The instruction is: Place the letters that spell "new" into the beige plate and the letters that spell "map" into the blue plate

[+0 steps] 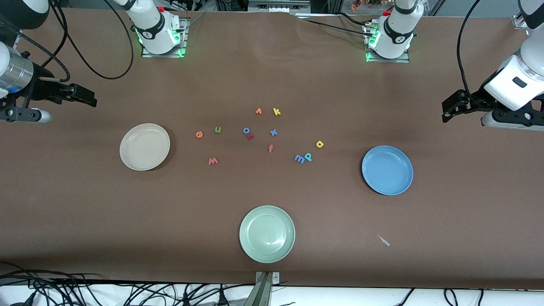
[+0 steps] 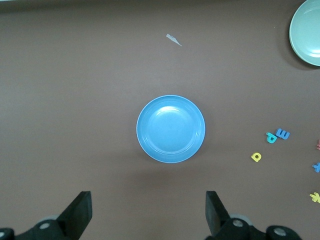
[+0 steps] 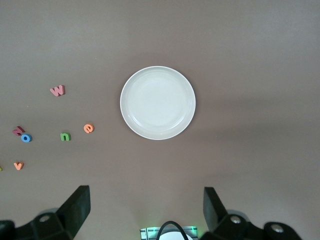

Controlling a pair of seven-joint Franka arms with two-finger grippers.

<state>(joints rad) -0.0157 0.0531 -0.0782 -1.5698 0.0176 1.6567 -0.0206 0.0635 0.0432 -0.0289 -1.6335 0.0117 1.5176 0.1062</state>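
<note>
The brown-covered table (image 1: 272, 76) carries three round shallow plates, all empty. The cream-beige plate (image 1: 145, 146) lies toward the right arm's end, the medium-blue plate (image 1: 387, 170) toward the left arm's end, and a pale green plate (image 1: 267, 233) sits nearest the front camera.

The right gripper (image 1: 91, 101) hangs over bare table at its own end, jaws spread wide and empty. The left gripper (image 1: 446, 111) hangs likewise at its end, jaws also spread, nothing between them.

Between the plates lie the tiny foam letters, all flat on the table. The orange e (image 1: 199, 134), green n (image 1: 218, 129) and reddish-pink w (image 1: 213, 160) lie just beside the beige plate, so the right arm looks better placed for them. The blue m (image 1: 299, 159) touches the teal-green p (image 1: 308, 157), with the yellow a (image 1: 320, 144) near; these fall to the left arm. That touching pair may need care to separate.
</note>
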